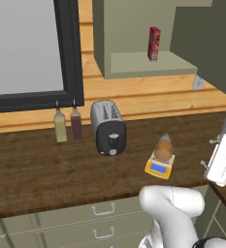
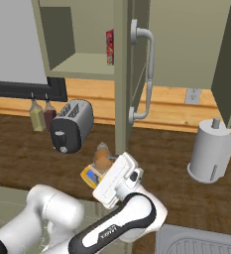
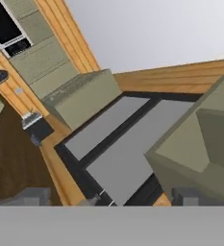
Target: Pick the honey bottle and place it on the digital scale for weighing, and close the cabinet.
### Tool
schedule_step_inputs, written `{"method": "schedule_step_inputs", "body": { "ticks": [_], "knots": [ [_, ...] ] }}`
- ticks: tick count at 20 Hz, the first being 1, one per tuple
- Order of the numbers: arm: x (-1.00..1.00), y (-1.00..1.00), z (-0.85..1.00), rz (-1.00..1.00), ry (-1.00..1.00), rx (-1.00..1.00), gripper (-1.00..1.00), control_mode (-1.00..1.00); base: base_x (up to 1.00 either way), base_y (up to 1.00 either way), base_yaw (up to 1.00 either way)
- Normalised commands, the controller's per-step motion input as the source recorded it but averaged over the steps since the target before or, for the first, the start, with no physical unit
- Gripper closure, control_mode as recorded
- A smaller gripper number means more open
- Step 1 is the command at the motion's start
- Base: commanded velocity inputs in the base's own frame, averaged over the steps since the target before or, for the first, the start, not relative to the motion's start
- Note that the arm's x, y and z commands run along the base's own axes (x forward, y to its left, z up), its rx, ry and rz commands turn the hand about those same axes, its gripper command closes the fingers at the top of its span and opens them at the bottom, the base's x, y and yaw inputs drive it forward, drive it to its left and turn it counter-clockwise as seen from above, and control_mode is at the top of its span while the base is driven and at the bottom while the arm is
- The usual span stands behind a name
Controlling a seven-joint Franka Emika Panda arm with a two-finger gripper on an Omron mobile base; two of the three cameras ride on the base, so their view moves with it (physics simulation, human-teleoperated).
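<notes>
The amber honey bottle [image 1: 164,149] [image 2: 103,158] stands upright on the yellow digital scale [image 1: 159,168] [image 2: 89,176] near the counter's front edge. My gripper [image 1: 209,153] [image 2: 107,176] [image 3: 108,197] hovers just right of the scale. It is tilted upward and open, with nothing between its fingertips [image 3: 31,194]. The olive cabinet [image 1: 143,63] stands open. Its door [image 2: 124,74] swings out toward me, seen edge-on, and its silver bar handle [image 2: 147,74] is above my hand.
A silver-black toaster [image 1: 108,127] and two slim bottles [image 1: 60,125] stand at the back of the wooden counter [image 1: 37,169]. On the cabinet shelf sits a red box [image 1: 154,43]. To the right are a paper towel roll [image 2: 211,151] and a sink [image 2: 201,243].
</notes>
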Motion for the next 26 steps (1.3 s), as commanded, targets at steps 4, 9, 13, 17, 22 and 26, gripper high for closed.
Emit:
{"method": "schedule_step_inputs", "body": {
  "ticks": [4,9,13,17,22,26],
  "knots": [
    [-0.22,-0.9,0.12,-0.11,-0.23,0.07,-1.0,-1.0,0.0,0.0,0.0],
    [0.0,-0.97,0.0,-0.09,-0.2,0.01,-1.0,-1.0,0.0,0.0,0.0],
    [0.02,-1.0,0.06,-0.02,-0.13,0.0,-1.0,-1.0,0.0,0.0,0.0],
    [0.23,-0.98,0.39,-0.08,0.07,0.0,-1.0,-1.0,0.0,0.0,0.0],
    [0.32,-0.57,0.66,-0.12,-0.01,0.01,-1.0,-1.0,0.0,0.0,0.0],
    [0.2,-0.14,0.84,-0.11,-0.19,0.0,-1.0,-1.0,0.0,0.0,0.0]
  ]
}}
